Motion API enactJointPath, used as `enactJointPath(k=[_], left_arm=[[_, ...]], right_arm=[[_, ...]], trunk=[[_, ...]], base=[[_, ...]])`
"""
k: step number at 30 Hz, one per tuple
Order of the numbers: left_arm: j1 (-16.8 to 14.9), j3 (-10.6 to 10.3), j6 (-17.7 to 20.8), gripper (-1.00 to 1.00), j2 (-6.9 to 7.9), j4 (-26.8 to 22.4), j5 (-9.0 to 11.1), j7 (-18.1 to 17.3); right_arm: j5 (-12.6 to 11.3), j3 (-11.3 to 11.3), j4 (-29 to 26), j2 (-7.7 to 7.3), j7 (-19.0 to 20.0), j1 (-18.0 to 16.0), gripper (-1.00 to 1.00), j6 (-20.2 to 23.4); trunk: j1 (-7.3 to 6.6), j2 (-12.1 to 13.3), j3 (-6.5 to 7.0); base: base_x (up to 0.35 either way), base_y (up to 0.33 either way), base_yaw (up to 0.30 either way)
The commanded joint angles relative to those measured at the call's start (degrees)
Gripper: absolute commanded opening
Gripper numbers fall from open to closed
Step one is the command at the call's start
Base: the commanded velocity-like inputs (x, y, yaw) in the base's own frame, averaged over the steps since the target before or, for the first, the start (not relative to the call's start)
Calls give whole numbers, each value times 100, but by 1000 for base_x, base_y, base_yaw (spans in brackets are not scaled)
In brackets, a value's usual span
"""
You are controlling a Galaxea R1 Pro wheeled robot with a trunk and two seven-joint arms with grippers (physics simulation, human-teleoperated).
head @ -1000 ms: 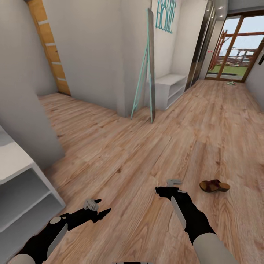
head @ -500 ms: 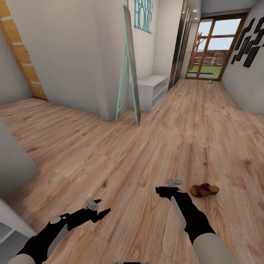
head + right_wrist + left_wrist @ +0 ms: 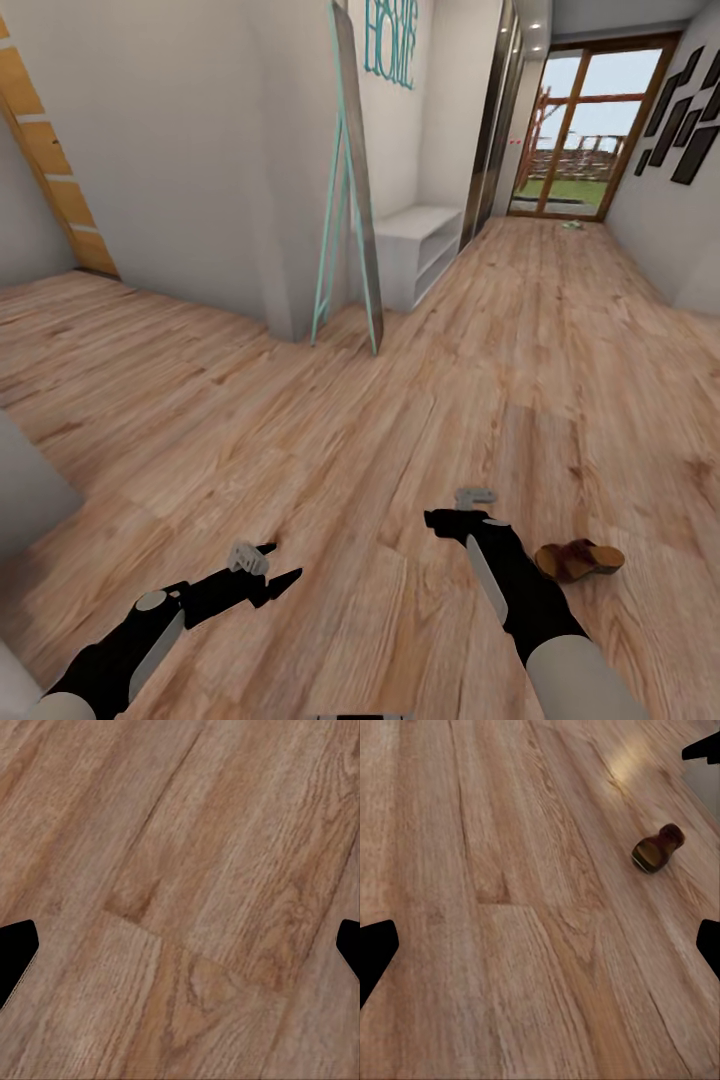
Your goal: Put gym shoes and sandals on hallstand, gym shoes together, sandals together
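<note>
One dark brown sandal [image 3: 578, 560] lies on the wooden floor just to the right of my right forearm; it also shows in the left wrist view as a small brown sandal [image 3: 658, 847] farther along the floor. My right gripper [image 3: 455, 508] hangs open over bare planks, to the left of the sandal and apart from it. My left gripper [image 3: 262, 566] is open too, low at the left, holding nothing. A tiny pale-green thing [image 3: 572, 224] lies by the glass door, too small to identify. I cannot make out the hallstand.
A teal-framed mirror [image 3: 355, 190] leans against the wall corner ahead. Behind it stands a white rack [image 3: 415, 245] under teal "HOME" lettering. The corridor runs to a glass door [image 3: 585, 130]. A grey wall corner [image 3: 25, 485] juts in at the left.
The camera has swung right, so the white unit at the left slid out of the picture. The sandal now sits lower, close beside my right forearm. Both arms keep their pose.
</note>
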Motion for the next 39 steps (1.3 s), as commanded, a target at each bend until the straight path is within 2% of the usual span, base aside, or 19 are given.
enactJointPath(k=[1,28,39], left_arm=[[-5,-32,-46,100,9,5,25,9],[-5,-32,-46,100,8,5,25,9],[-5,-32,-46,100,9,5,25,9]], right_arm=[[-55,10,-7,-2,-39,-2,100,23],[-55,16,-7,-2,-39,-2,100,23],[-55,16,-7,-2,-39,-2,100,23]], trunk=[[2,-2,-5],[2,-2,-5],[2,-2,-5]], base=[[346,0,0],[346,28,-24],[346,1,-209]])
